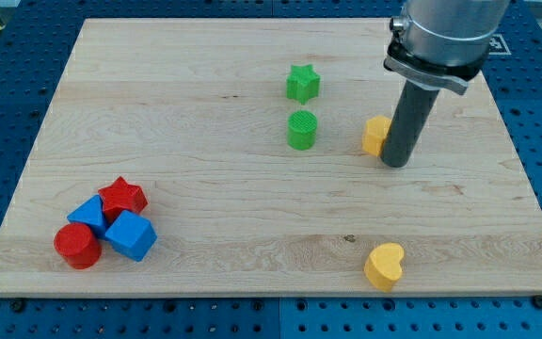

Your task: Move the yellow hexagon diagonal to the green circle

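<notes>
The yellow hexagon (375, 136) lies right of the board's middle, partly hidden behind my rod. My tip (396, 163) rests on the board against the hexagon's right side. The green circle (302, 130) stands to the hexagon's left, a short gap away, at about the same height in the view. A green star (302, 84) lies just above the green circle.
A yellow heart (385, 266) lies near the view's bottom edge, right of centre. At the bottom left sits a cluster: a red star (122, 198), a blue block (89, 215), a blue cube-like block (130, 235) and a red cylinder (77, 246). The wooden board (205, 160) ends on a blue perforated table.
</notes>
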